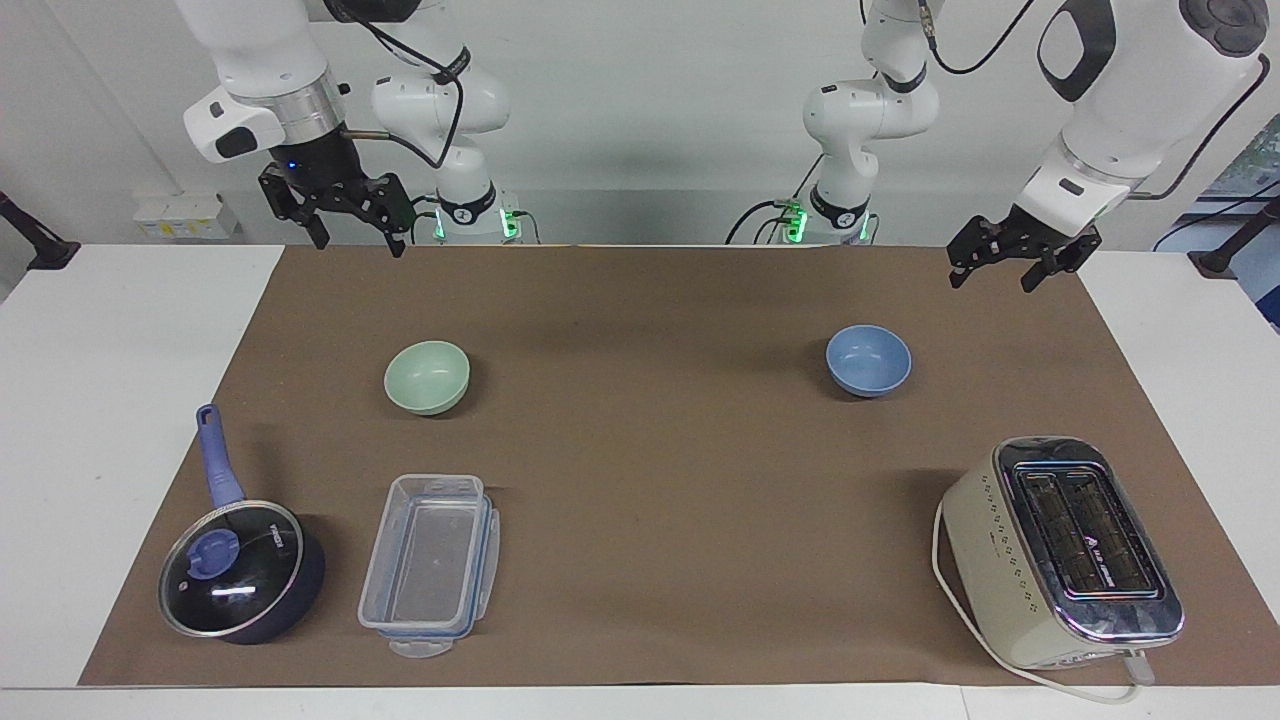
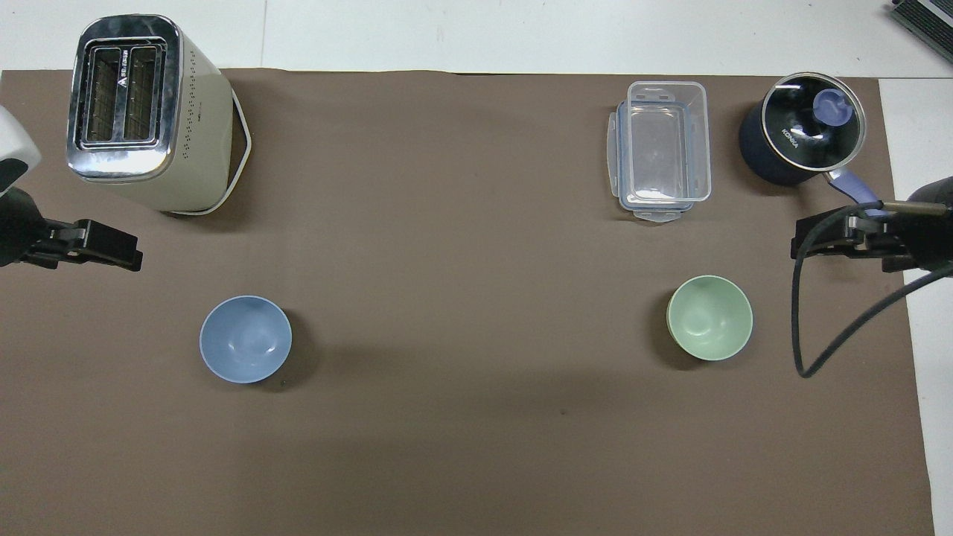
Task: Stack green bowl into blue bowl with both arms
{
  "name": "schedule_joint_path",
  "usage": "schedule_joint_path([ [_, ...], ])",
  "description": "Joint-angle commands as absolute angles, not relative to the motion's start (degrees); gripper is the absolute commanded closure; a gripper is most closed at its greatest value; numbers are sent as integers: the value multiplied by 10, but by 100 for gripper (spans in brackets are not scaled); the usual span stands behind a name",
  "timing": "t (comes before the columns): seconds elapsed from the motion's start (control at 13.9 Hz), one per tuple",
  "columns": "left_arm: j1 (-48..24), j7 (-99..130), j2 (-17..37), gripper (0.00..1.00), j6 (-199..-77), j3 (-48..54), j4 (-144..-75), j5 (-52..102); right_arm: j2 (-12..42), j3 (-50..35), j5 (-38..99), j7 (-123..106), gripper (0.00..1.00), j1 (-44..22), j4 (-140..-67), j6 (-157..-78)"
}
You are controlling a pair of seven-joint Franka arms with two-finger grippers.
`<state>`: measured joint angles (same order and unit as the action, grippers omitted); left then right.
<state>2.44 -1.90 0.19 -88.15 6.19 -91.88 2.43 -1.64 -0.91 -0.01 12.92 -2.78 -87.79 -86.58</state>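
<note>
The green bowl (image 1: 427, 377) stands upright and empty on the brown mat toward the right arm's end; it also shows in the overhead view (image 2: 709, 318). The blue bowl (image 1: 868, 360) stands upright and empty toward the left arm's end, and shows in the overhead view (image 2: 246, 339). The two bowls are far apart. My right gripper (image 1: 357, 243) hangs open and empty, high over the mat's edge at its own end (image 2: 800, 246). My left gripper (image 1: 992, 281) hangs open and empty, high over the mat at its own end (image 2: 130, 257). Neither touches a bowl.
A cream toaster (image 1: 1065, 550) stands farther from the robots than the blue bowl. A clear lidded plastic container (image 1: 430, 565) and a dark blue lidded saucepan (image 1: 240, 585) stand farther from the robots than the green bowl.
</note>
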Motion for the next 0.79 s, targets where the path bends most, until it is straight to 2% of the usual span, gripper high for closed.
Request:
schedule_joint_path([
  [0.0,18,-10,-10,0,-877,59,-935,13,-20,-7,15,119,0,-25,-876,-864],
  [0.43,21,5,-17,0,-903,59,-951,13,-20,-7,14,119,0,-25,-876,-864],
  [0.72,25,2,-32,0,-937,59,-998,13,-20,-7,15,119,0,-25,-876,-864],
])
